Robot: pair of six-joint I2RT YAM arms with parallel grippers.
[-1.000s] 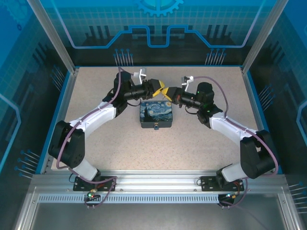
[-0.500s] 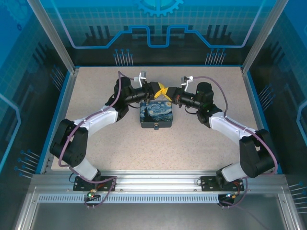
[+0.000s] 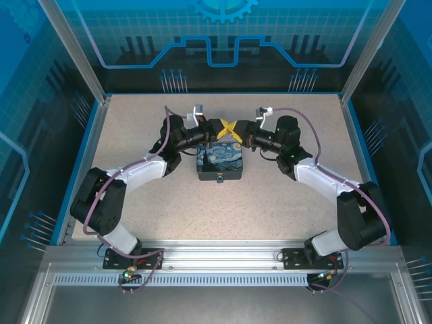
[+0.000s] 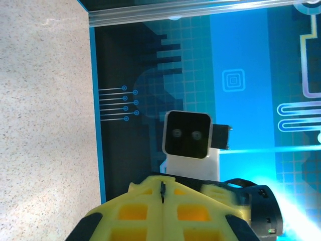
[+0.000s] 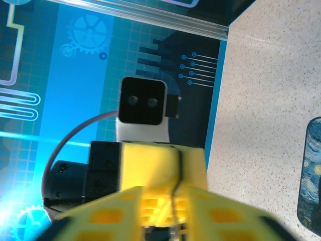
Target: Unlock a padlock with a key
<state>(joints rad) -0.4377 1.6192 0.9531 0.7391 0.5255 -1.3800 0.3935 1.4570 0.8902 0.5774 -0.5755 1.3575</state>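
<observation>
Above the back edge of the painted box point(image 3: 217, 162) my two grippers meet tip to tip, their yellow fingers crossing. The left gripper point(image 3: 231, 128) point(image 4: 162, 185) is shut, its fingertips pressed together on a thin dark sliver, the key point(image 4: 162, 191). The right gripper point(image 3: 233, 126) point(image 5: 165, 198) stands open, its fingers either side of the left gripper's closed fingers point(image 5: 150, 165). The padlock point(image 3: 220, 179) hangs small at the middle of the box's front face, well away from both grippers.
The box's corner point(image 5: 312, 175) lies on the speckled table point(image 3: 283, 196). Blue walls point(image 3: 223, 47) and a metal frame close in the table at the back and sides. Each wrist camera faces the other arm's camera block point(image 4: 187, 139).
The left gripper has sunk a little at the right gripper's tips and shut there. The right gripper, shut a moment ago, has opened.
</observation>
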